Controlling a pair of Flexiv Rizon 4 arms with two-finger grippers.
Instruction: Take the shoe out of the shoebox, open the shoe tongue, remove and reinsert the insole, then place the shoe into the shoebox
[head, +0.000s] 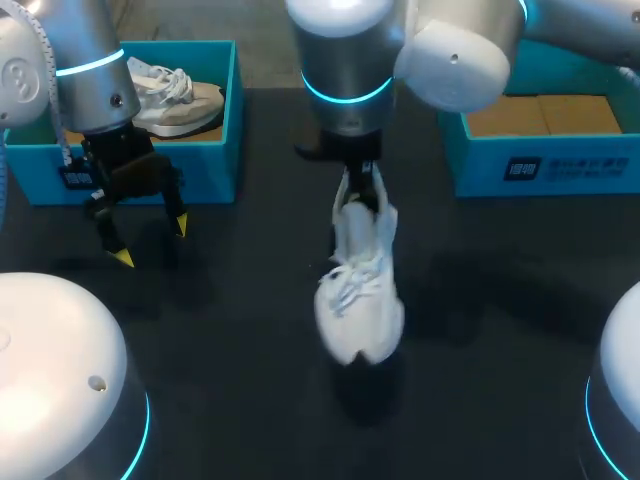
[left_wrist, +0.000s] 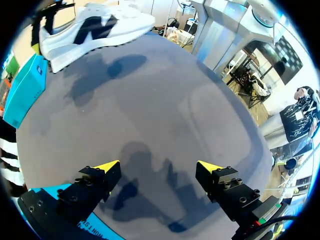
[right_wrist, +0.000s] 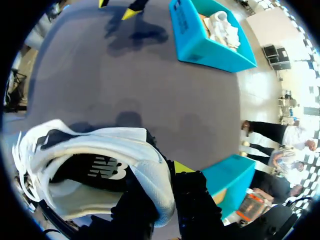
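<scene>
Right arm (head: 345, 70) reaches past middle. Right jaws clamped on heel of white lace-up mesh sneaker (head: 360, 290), heel wall pinched between them. Sneaker hangs toe-down over middle of dark surface (head: 250, 330), outside both boxes. Left jaws spread wide, empty, over surface just in front of open turquoise cardboard shoebox (head: 225, 150) at left. Beige-and-white sneaker (head: 175, 100) lies inside it. Second turquoise box (head: 540, 165) at right, brown cardboard inside.
</scene>
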